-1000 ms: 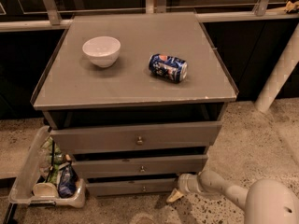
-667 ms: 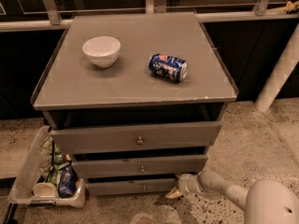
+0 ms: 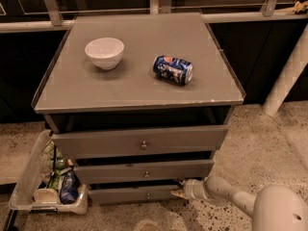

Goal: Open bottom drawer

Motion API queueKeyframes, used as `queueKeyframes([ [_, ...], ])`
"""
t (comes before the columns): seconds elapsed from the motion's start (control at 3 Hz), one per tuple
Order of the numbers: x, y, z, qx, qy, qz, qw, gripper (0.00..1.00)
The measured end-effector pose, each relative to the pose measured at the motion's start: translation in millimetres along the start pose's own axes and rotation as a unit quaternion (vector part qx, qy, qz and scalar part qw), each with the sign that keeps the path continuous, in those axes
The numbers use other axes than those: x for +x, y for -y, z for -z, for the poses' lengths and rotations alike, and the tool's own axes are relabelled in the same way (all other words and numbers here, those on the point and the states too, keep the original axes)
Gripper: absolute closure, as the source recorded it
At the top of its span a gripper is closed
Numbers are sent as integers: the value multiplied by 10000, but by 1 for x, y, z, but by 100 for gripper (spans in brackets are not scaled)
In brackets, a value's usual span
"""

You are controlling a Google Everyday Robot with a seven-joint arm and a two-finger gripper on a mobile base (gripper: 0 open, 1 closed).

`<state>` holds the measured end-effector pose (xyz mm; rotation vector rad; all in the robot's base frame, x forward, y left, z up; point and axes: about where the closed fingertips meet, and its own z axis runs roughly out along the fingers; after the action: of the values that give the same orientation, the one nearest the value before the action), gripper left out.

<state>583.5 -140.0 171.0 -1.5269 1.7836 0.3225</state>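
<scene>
The bottom drawer is the lowest of three grey drawer fronts on the cabinet, with a tiny brass knob at its centre. It looks shut. My gripper reaches in from the lower right on a pale arm, low near the floor, its tip at the right end of the bottom drawer front.
The cabinet top bears a white bowl and a blue can lying on its side. A clear bin with bottles sits on the floor left of the cabinet. A white post stands at right.
</scene>
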Motion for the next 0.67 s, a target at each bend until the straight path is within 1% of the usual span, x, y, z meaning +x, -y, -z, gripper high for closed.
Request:
queueKeyframes([
  [0.33,-9,-12,5,-241,140,91,9996,88],
  [0.67,-7,-19,15,-352,159,68,9992,100],
])
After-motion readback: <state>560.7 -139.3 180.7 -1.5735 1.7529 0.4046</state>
